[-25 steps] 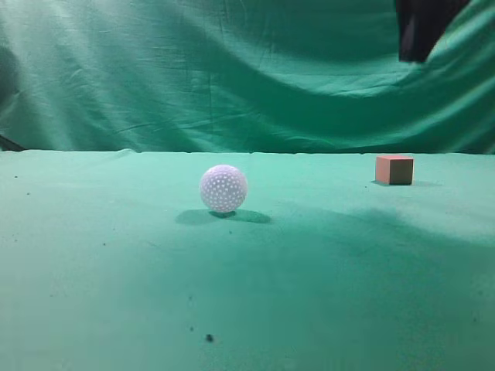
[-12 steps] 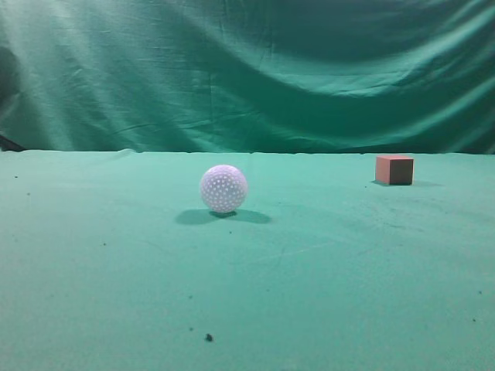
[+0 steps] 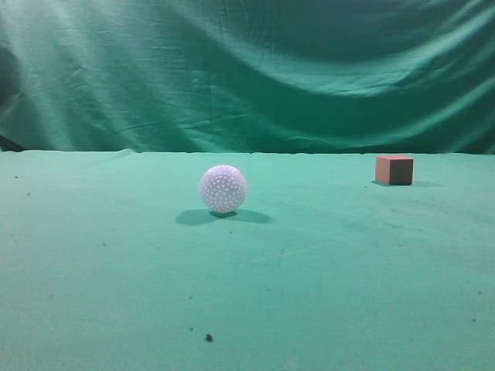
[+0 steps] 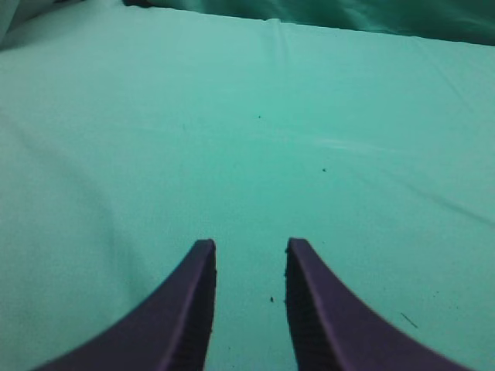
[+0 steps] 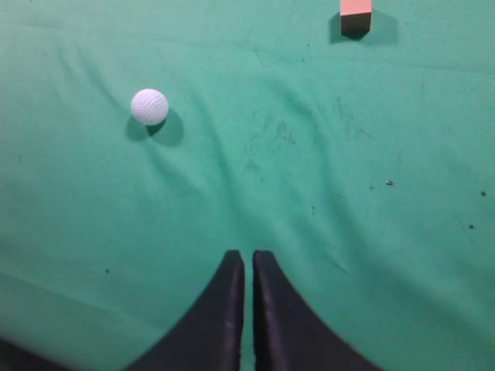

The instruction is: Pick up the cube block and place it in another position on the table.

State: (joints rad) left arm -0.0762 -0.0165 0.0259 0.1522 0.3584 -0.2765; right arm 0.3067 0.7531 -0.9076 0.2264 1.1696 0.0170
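The cube block [image 3: 394, 169] sits flat on the worktop [image 3: 325, 263] near its far right corner, close under the draped green backdrop [image 3: 247, 69], with nothing touching it. In the right wrist view only its lower part shows at the top edge [image 5: 356, 14]. It looks like a small, stiff, matte solid, probably light and not slippery, so a pinch across two opposite side faces should hold it well. Being a cube it has no long axis; it stands square on one face, turned slightly so that a darker front face and a narrow lighter side face show in the exterior view. The white dimpled ball [image 3: 223, 188] rests well apart from it, toward the middle of the worktop, and could roll if nudged. The right gripper [image 5: 248, 267] hangs over the near part of the worktop, its jaws pressed nearly together and empty. The left gripper [image 4: 249, 259] has its jaws spread, with only bare cloth between them.
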